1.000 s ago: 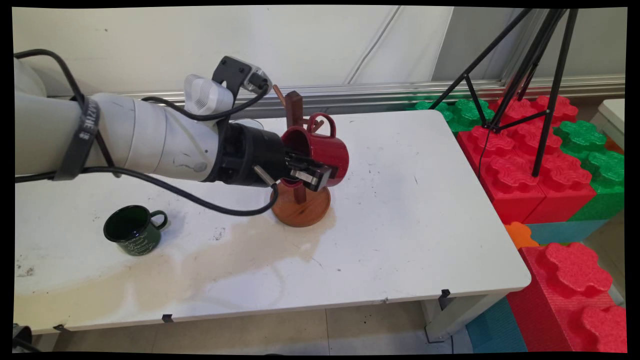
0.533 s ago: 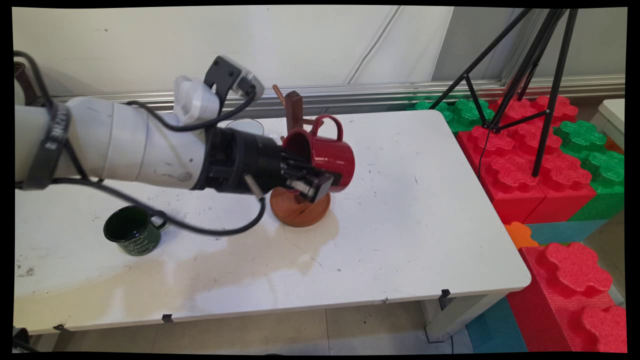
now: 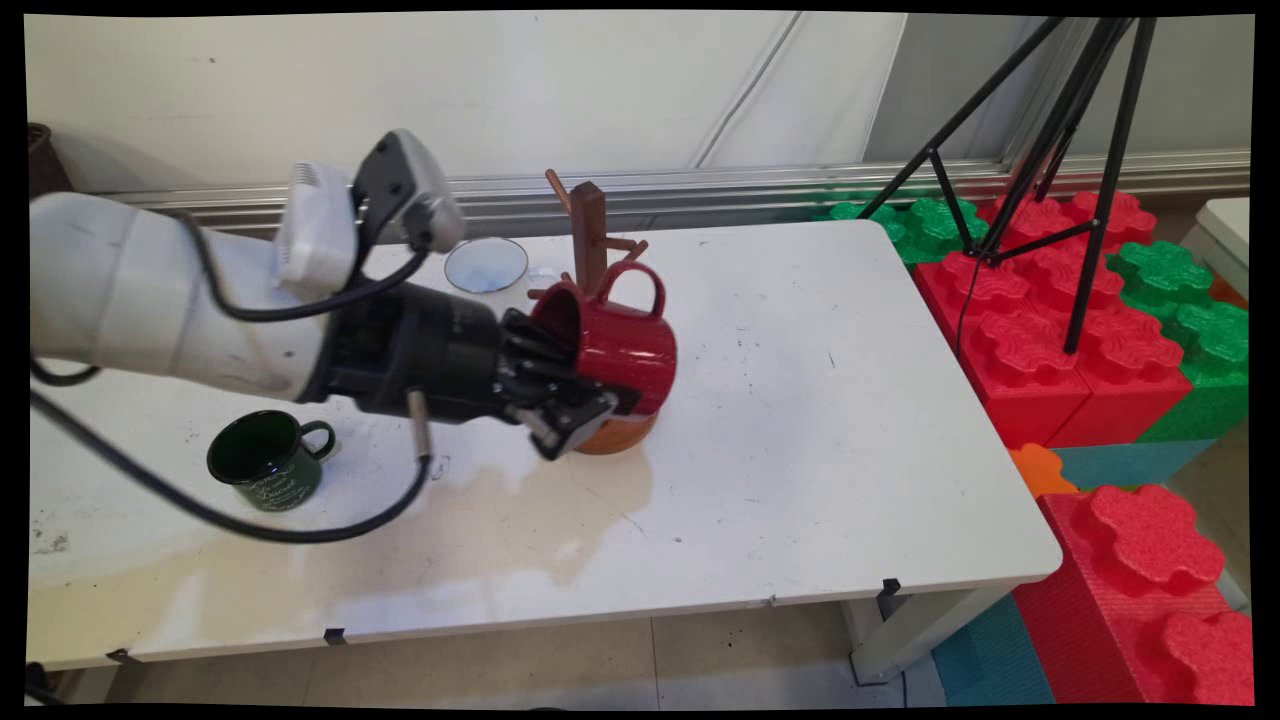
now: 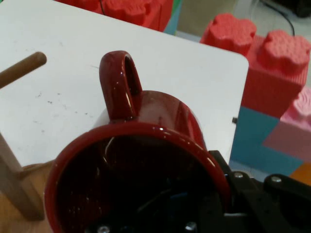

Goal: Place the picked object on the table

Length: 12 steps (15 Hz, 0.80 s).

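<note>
My gripper is shut on the rim of a dark red mug, one finger inside it and one outside. The mug lies on its side in the air, mouth toward the hand, handle up. It hangs right in front of a brown wooden mug tree, above the tree's round base. In the hand view the red mug fills the middle with its handle on top. A wooden peg and the tree's post lie to its left, and my gripper grips the rim at the bottom right.
A dark green mug stands upright on the white table at the left. A white mug sits behind the hand. Big red, green and blue foam blocks and a black tripod stand past the table's right edge.
The hand first carried the red mug slightly right, then down and left, toward the near side. The mug's handle now sits lower against the tree's post. The grip has not changed.
</note>
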Each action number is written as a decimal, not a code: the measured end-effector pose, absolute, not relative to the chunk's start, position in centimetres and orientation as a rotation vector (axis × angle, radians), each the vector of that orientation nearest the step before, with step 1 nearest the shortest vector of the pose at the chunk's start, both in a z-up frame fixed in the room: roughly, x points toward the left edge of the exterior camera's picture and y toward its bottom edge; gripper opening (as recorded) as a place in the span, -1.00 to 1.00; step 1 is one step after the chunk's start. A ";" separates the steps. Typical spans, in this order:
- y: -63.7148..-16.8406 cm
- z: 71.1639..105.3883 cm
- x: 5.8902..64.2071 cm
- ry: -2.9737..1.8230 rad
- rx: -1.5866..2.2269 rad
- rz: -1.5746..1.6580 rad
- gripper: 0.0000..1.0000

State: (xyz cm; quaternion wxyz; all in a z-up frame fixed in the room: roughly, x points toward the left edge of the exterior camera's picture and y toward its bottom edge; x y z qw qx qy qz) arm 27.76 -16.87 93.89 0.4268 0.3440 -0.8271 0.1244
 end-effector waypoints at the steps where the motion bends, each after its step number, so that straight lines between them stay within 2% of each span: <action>1: -16.5 94.1 28.3 -2.095 0.838 0.316 -1.00; 7: -14.3 94.7 31.5 -2.277 0.684 0.299 -1.00; 12: -14.6 94.9 34.2 -2.413 0.611 0.344 -1.00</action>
